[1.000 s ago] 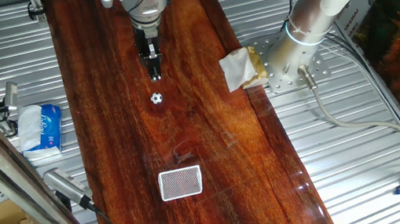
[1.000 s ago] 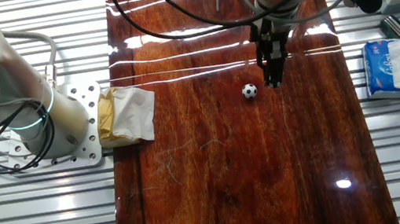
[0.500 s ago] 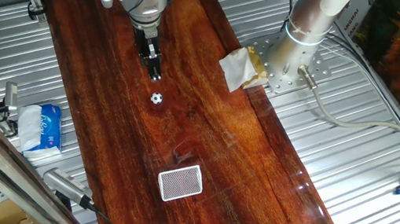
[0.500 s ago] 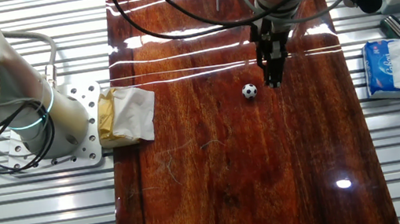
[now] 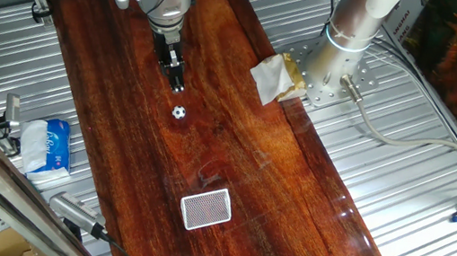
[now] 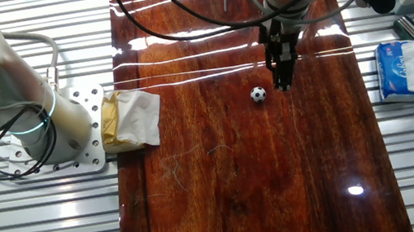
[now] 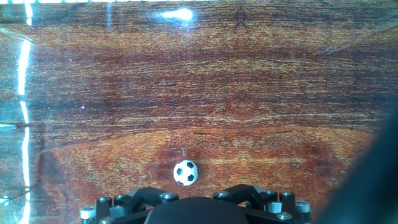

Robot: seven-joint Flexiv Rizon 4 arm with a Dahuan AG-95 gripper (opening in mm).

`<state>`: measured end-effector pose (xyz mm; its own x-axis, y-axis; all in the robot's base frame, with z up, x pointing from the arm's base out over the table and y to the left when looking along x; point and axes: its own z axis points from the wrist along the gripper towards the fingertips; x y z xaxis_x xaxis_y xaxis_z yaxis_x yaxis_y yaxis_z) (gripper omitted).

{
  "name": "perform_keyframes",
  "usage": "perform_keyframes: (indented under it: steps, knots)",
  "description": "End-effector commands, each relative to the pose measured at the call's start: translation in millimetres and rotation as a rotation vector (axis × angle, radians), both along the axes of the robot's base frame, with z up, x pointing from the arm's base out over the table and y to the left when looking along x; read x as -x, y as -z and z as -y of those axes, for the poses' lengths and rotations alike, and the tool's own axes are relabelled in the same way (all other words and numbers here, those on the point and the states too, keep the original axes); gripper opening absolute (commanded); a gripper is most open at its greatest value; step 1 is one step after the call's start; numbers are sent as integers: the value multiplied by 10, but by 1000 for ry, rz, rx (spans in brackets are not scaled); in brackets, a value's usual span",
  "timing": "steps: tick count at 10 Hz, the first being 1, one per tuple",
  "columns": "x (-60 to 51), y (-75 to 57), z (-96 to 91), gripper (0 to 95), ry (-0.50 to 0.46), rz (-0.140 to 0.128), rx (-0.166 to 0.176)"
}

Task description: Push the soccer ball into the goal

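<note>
Dark red polished wood forms the bench, where the soccer ball sits alone on the bare boards, well below the tip of the arm's pincer and apart from it. The pincer points down with its black fingers drawn together on nothing, while the goal, a white frame with grey mesh, lies flat well apart from the ball towards the bench's far end. A crumpled white cloth rests at one bench edge, a blue-and-white tissue packet off the other.
</note>
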<state>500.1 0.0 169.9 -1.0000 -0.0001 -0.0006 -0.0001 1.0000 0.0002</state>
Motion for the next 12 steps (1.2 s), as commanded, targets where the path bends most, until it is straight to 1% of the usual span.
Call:
perform_keyframes:
  steps: [1, 2, 3, 4, 6, 7, 8, 9, 12]
  knots:
    - [2, -1, 0, 0, -295, 78, 60]
    - [2, -2, 0, 0, -326, 78, 48]
    - [3, -2, 0, 0, -313, 119, -20]
    - [3, -2, 0, 0, -260, 141, -39]
    - [3, -4, -1, 0, -222, 126, -16]
    - [3, -4, -1, 0, -229, 126, -13]
    - [3, -5, -1, 0, -257, 122, 17]
    - [3, -5, -1, 0, -282, 84, 28]
    - [3, -5, -1, 0, -267, 61, 33]
